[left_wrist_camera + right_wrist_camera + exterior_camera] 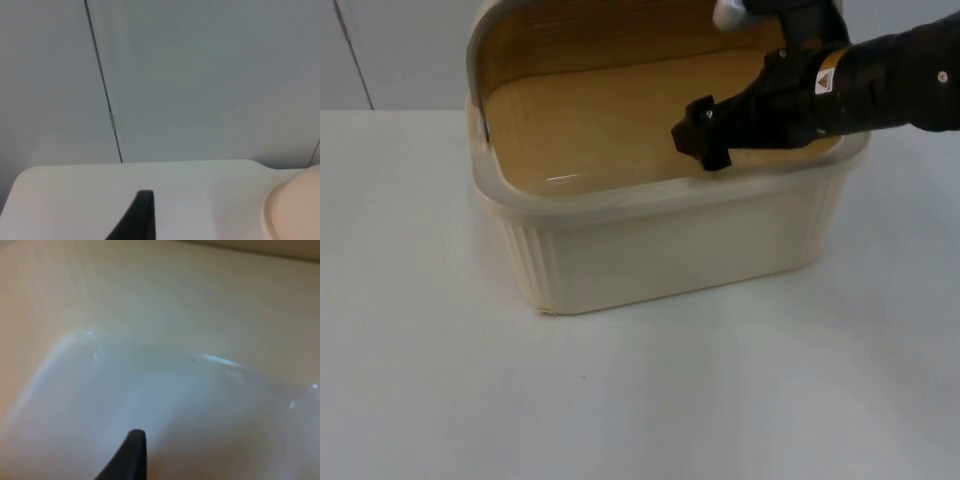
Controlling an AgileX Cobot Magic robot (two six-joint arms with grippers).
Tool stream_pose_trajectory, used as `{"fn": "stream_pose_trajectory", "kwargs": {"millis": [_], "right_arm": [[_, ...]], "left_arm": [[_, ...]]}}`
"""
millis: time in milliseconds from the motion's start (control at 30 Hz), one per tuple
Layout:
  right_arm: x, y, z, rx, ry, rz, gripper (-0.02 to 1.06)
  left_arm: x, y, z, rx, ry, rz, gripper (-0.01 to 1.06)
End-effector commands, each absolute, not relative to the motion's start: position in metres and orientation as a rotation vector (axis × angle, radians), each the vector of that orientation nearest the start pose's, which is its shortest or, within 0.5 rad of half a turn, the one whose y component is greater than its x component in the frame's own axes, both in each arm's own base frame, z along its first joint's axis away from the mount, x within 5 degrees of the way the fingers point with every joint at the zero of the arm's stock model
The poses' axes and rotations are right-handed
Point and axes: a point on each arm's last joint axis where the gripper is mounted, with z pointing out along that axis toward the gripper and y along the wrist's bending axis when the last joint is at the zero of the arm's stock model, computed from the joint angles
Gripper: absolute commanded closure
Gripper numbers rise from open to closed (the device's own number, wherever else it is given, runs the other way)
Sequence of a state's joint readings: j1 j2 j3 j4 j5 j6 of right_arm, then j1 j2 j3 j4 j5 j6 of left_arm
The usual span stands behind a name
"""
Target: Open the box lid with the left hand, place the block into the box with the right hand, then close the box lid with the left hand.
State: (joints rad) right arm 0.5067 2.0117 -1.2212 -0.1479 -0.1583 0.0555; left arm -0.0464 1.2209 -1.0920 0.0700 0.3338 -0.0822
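Top view: box (660, 240) stands open, lid (590, 35) raised behind; right gripper (703, 135) is seen inside; jaw state can't be told, block not made out. Left wrist: left gripper (142, 215) is parked beside the box over tabletop (75, 200), waiting. Right wrist: box interior is seen beyond the jaws. Lid judged light, stiff, smooth; best taken at front rim.

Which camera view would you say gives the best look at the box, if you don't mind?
The top view: it shows most of the cream box with its lid raised and the right gripper over its interior. The right wrist view shows just its inner wall; the left wrist view catches one rounded edge.
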Motion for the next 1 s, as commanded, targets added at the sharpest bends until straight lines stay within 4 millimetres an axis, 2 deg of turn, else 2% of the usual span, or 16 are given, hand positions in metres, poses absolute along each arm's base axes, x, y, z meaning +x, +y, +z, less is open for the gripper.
{"fn": "stream_pose_trajectory", "kwargs": {"millis": [0,267,433,567,700,800,867,967], "right_arm": [[0.377,0.214,0.183,-0.648,2.055,0.259,0.00],[0.354,0.204,0.209,-0.695,2.233,0.184,0.00],[0.330,0.189,0.231,-0.693,2.409,0.134,0.00],[0.319,0.183,0.246,-0.685,2.456,0.125,0.00],[0.309,0.177,0.262,-0.671,2.468,0.131,0.00],[0.296,0.169,0.282,-0.658,2.434,0.141,0.00],[0.294,0.168,0.285,-0.655,2.426,0.144,0.00],[0.272,0.155,0.298,-0.645,2.384,0.156,0.00]], "left_arm": [[0.274,-0.010,0.380,0.012,1.946,-0.018,0.01],[0.275,-0.010,0.381,0.012,1.944,-0.018,0.01],[0.274,-0.011,0.380,0.004,1.946,-0.028,0.01],[0.274,-0.011,0.380,-0.005,1.946,-0.040,0.01],[0.274,-0.012,0.380,-0.017,1.947,-0.056,0.01],[0.274,-0.012,0.381,-0.017,1.945,-0.057,0.01],[0.274,-0.012,0.381,-0.017,1.945,-0.057,0.01],[0.274,-0.012,0.381,-0.017,1.945,-0.057,0.01]]}}
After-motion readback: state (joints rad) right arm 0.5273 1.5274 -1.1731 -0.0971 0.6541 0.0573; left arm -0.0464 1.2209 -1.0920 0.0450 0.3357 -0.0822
